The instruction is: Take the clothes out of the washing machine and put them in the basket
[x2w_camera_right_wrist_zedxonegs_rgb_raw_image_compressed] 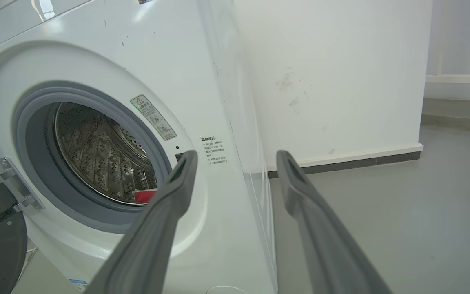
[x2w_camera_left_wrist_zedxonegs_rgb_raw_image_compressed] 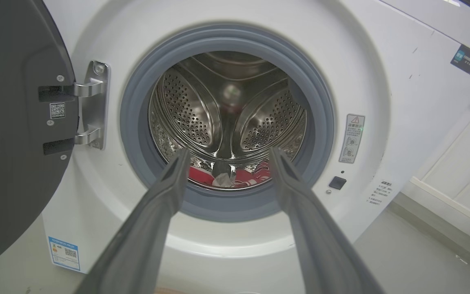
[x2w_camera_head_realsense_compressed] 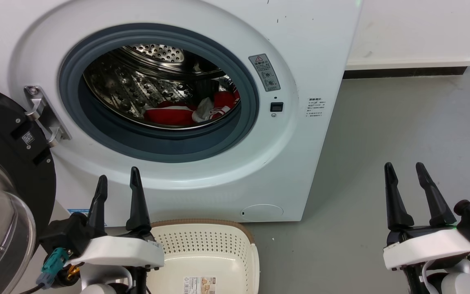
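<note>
The white washing machine stands in front of me with its black-framed glass door swung open to the left. Red clothes with a white patch lie at the bottom of the steel drum, also seen as clothes and a red sliver of clothes. The cream basket sits on the floor below the porthole. My left gripper is open, outside and below the porthole, over the basket's left rim. My right gripper is open over the floor, right of the machine.
Grey floor spreads to the right of the machine, up to a white wall with a dark skirting. The open door's hinge juts out at the porthole's left side.
</note>
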